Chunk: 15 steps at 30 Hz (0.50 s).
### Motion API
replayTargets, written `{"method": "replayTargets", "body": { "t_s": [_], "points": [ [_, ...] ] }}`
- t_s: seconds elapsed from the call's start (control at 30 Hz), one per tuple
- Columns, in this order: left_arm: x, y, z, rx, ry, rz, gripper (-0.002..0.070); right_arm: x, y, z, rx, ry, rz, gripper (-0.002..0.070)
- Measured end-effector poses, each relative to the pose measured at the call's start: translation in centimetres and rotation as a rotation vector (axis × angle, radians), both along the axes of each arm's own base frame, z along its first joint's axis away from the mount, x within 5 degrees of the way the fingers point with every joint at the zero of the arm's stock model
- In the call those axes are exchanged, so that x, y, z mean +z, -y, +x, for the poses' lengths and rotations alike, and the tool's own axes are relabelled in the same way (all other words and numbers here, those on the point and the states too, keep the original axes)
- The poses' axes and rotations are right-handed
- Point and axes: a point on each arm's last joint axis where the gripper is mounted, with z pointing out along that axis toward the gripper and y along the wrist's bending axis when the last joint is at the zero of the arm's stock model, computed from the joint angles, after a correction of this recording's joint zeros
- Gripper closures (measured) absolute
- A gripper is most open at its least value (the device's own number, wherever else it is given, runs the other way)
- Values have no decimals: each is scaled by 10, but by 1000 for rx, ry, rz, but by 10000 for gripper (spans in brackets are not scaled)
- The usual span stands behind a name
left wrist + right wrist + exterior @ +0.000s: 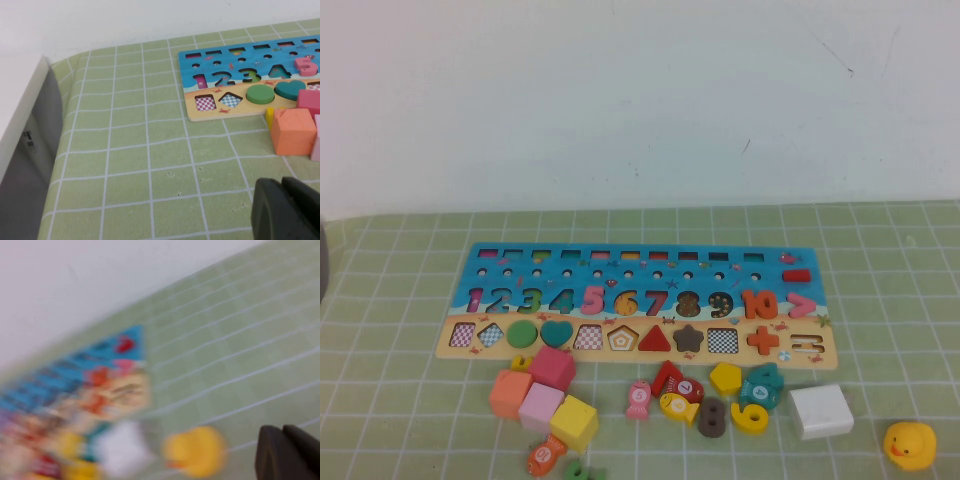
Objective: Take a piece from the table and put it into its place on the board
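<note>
Piece: We see the yellow number piece (751, 417) lying flat on the green cloth, in front of the board and near its right end. It touches the brown number 8 (710, 417) on one side and sits just beside the white block (820, 410) on the other.
Board: The board (638, 262) lies flat with its long side going left to right. The 6 spot (626, 301) looks empty to us.
Which way it points: The round belly of the piece faces the white block and its tail curls toward the brown 8. So its long way runs mostly left to right, and we think it needs a turn to fit.
How it feels: We think it is light, hard wood, thin and smooth. It will not bend or break, but it could slide.
Where to hold: We would pinch it across the thick round part, away from the brown 8.
Left gripper: The left gripper (287, 210) hangs over bare cloth left of the blocks. It looks pressed closed and holds nothing.
Right gripper: The right gripper (287, 455) is closed tight and empty, near the yellow duck (909, 444).
</note>
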Motion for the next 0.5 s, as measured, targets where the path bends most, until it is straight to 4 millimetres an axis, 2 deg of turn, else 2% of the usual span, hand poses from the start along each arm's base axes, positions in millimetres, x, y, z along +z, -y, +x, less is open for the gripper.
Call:
{"method": "replayTargets", "body": {
  "t_s": [0.07,0.17,0.37,0.43,0.5],
  "points": [
    [0,0,0,0,0,0,676,2,-7,0,-20,-9,308,678],
    [0,0,0,0,0,0,676,6,-14,0,-29,-24,603,678],
    [0,0,0,0,0,0,676,9,-15,0,-23,-6,673,678],
    [0,0,0,0,0,0,676,9,-15,0,-10,1,631,678],
    [0,0,0,0,0,0,676,9,-15,0,27,19,516,678]
  ]
}}
